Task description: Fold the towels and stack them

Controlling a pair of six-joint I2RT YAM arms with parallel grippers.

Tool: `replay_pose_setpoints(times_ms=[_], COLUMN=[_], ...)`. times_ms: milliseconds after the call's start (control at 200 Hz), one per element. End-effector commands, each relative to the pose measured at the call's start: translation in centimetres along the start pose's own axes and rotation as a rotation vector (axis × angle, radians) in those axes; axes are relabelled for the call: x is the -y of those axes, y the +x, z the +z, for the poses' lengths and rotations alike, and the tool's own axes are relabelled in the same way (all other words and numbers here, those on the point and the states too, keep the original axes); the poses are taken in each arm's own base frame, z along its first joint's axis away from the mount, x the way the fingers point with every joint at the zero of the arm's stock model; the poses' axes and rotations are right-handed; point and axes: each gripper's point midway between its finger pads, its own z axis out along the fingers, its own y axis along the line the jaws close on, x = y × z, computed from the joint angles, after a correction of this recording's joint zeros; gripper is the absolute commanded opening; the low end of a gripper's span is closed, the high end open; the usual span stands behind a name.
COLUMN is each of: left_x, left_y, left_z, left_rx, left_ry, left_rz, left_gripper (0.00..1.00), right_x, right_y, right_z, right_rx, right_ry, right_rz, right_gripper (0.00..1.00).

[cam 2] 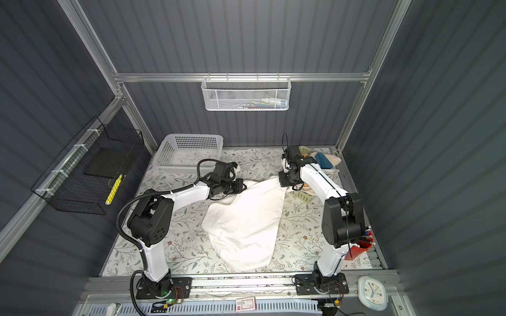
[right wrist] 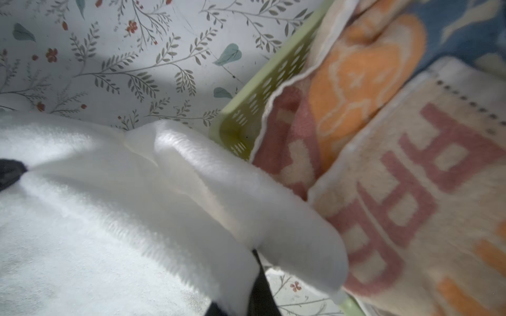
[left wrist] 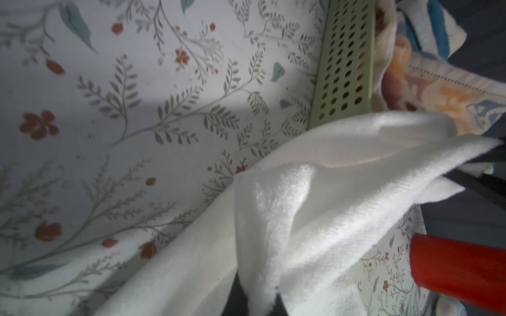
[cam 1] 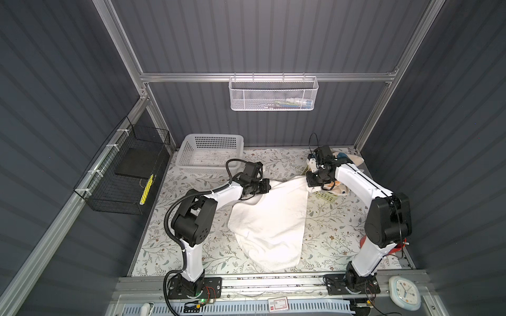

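Left gripper [cam 1: 267, 187] and right gripper [cam 1: 311, 182] each clamp a corner of the unfolded white towel [cam 1: 271, 221]; other towels [right wrist: 410, 191] wait heaped at two o'clock, none stacked.

Dark grey ribbed walls [cam 1: 273, 35], aluminium frame [cam 1: 191, 77]. White mesh basket [cam 1: 273, 94] on back rail, high beyond left gripper [cam 1: 267, 187]. Black wire cage [cam 1: 123, 175] on side wall, well left of it. Floral table cover [cam 1: 334, 219] beneath.

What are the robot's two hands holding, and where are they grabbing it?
Both hold the white towel. The left gripper pinches the left end of its far edge, and the right gripper pinches the right end.
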Motion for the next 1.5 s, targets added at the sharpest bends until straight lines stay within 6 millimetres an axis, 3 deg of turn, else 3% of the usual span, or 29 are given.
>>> replay_pose_setpoints(times_ms=[0, 20, 65, 300, 455, 625, 830, 1016, 1176, 1351, 1496], left_x=[-1.1, -0.5, -0.3, 0.6, 2.1, 5.1, 9.2, 13.3, 16.8, 18.7, 19.2], left_y=[-2.5, -4.0, -5.4, -10.3, -12.5, -13.7, -13.9, -12.2, -10.7, -9.7, -9.4], left_z=[-1.3, -1.8, -2.5, -5.7, -9.3, -14.7, -22.8, -31.4, -38.1, -42.2, -43.4], left_rx=[0.025, 0.054, 0.079, 0.17, 0.237, 0.329, 0.466, 0.595, 0.68, 0.695, 0.682], left_ry=[-0.036, -0.025, -0.021, 0.012, 0.024, 0.04, 0.08, 0.099, 0.162, 0.204, 0.208], left_rz=[0.037, 0.05, 0.062, 0.1, 0.147, 0.212, 0.278, 0.346, 0.376, 0.375, 0.363], left_gripper=[0.0, 0.0, 0.0, 0.0, 0.0, 0.0, 0.0, 0.0, 0.0, 0.0, 0.0], right_x=[-0.3, -0.4, -0.6, -1.7, -3.2, -4.6, -5.8, -7.2, -7.6, -7.6, -7.7], right_y=[-1.6, -1.8, -2.4, -5.8, -7.4, -7.4, -6.0, -4.1, -2.9, -2.4, -2.5], right_z=[-3.1, -3.5, -4.4, -9.1, -13.3, -19.1, -27.6, -36.2, -42.3, -46.9, -48.3], right_rx=[0.066, 0.075, 0.097, 0.202, 0.29, 0.415, 0.587, 0.75, 0.855, 0.949, 0.999], right_ry=[0.02, 0.019, 0.018, -0.004, -0.013, -0.007, -0.003, -0.023, -0.015, -0.038, -0.047], right_rz=[-0.022, -0.024, -0.026, -0.044, -0.07, -0.095, -0.122, -0.189, -0.246, -0.258, -0.255], right_gripper=[0.09, 0.09, 0.09, 0.05, 0.01, 0.0, 0.0, 0.0, 0.0, 0.0, 0.0])
